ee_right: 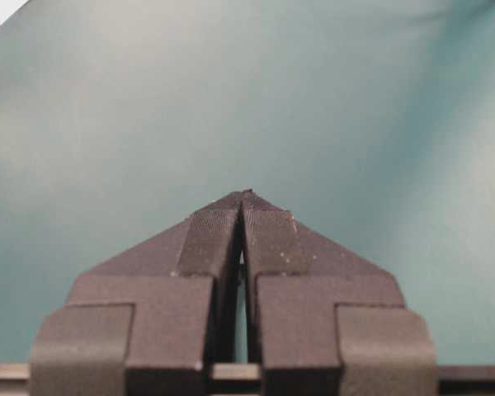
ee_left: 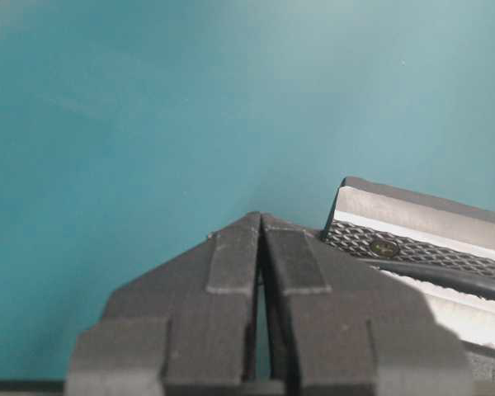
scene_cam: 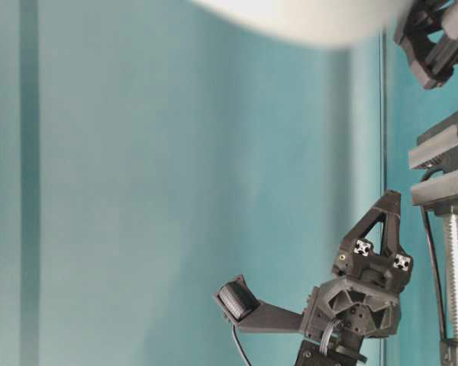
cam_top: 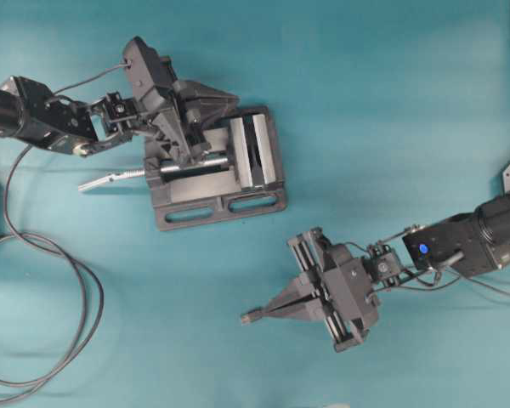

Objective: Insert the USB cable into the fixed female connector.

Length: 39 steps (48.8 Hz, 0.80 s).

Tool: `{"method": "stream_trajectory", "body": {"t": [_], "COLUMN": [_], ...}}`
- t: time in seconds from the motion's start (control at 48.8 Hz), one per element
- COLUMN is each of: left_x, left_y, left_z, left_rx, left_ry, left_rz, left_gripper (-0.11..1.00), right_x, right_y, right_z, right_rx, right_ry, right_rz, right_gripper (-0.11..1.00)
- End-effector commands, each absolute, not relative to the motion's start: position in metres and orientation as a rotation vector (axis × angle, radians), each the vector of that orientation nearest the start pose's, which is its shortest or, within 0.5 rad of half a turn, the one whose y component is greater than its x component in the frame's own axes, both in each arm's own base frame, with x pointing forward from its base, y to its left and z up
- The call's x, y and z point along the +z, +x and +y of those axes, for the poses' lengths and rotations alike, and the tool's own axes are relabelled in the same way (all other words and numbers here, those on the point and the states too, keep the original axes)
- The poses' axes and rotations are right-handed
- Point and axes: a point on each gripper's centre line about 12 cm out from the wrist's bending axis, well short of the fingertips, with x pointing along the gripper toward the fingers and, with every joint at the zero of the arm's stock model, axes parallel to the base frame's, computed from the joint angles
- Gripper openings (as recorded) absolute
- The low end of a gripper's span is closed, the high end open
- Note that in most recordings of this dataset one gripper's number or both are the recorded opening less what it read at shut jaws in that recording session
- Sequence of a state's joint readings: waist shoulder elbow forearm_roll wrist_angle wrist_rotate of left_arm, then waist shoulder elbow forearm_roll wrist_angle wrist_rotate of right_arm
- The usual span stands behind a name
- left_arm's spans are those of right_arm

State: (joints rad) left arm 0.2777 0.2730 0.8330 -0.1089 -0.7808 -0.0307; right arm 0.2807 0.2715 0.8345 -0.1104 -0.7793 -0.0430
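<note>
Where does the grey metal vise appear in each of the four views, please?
Overhead: the vise sits upper centre, under the shut left tool.
Table-level: at the right edge, screw upright.
Left wrist: lower right, knurled jaw face beside the tool.
Right wrist: not in it.
Shared landmark: the teal table.

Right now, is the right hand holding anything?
No. In the right wrist view the right hand has its fingers pressed together with nothing between them, over bare teal table.
</note>
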Motion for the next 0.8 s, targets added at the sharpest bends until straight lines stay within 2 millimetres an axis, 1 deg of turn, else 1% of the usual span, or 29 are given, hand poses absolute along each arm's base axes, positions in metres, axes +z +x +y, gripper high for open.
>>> {"method": "stream_trajectory", "body": {"t": [0.0, 0.062, 0.123, 0.164, 0.328, 0.41, 0.472, 0.513, 0.554, 0.636, 0.697, 0.759, 0.779], "left_x": [0.117, 0.127, 0.137, 0.144, 0.163, 0.17, 0.178, 0.183, 0.188, 0.199, 0.204, 0.205, 0.203], "left_y": [0.375, 0.374, 0.371, 0.368, 0.347, 0.337, 0.331, 0.328, 0.325, 0.321, 0.319, 0.317, 0.316], "left_z": [0.105, 0.098, 0.089, 0.082, 0.049, 0.035, 0.026, 0.021, 0.017, 0.007, 0.001, -0.005, -0.006], "left_rx": [0.326, 0.31, 0.285, 0.267, 0.19, 0.153, 0.128, 0.115, 0.102, 0.072, 0.055, 0.038, 0.038], "left_ry": [-0.132, -0.134, -0.13, -0.128, -0.147, -0.156, -0.161, -0.165, -0.166, -0.172, -0.182, -0.2, -0.202], "left_rz": [0.248, 0.24, 0.246, 0.253, 0.323, 0.364, 0.376, 0.376, 0.367, 0.334, 0.32, 0.313, 0.319], "left_gripper": [0.01, 0.03, -0.01, -0.02, -0.01, 0.02, 0.07, 0.13, 0.22, 0.46, 0.65, 0.82, 0.87], "right_x": [0.104, 0.106, 0.109, 0.111, 0.125, 0.129, 0.129, 0.129, 0.128, 0.128, 0.125, 0.122, 0.121], "right_y": [0.371, 0.37, 0.37, 0.369, 0.363, 0.362, 0.363, 0.362, 0.362, 0.364, 0.365, 0.366, 0.367], "right_z": [0.119, 0.118, 0.118, 0.118, 0.117, 0.116, 0.116, 0.117, 0.117, 0.117, 0.117, 0.117, 0.117], "right_rx": [0.378, 0.377, 0.375, 0.376, 0.379, 0.377, 0.375, 0.377, 0.377, 0.376, 0.375, 0.375, 0.374], "right_ry": [-0.138, -0.136, -0.132, -0.133, -0.133, -0.133, -0.131, -0.13, -0.129, -0.132, -0.138, -0.141, -0.142], "right_rz": [0.271, 0.267, 0.262, 0.257, 0.229, 0.219, 0.218, 0.22, 0.223, 0.234, 0.256, 0.277, 0.287], "right_gripper": [-0.01, 0.0, 0.0, 0.0, 0.0, 0.0, 0.0, 0.0, 0.0, 0.0, 0.0, 0.0, 0.0]}}
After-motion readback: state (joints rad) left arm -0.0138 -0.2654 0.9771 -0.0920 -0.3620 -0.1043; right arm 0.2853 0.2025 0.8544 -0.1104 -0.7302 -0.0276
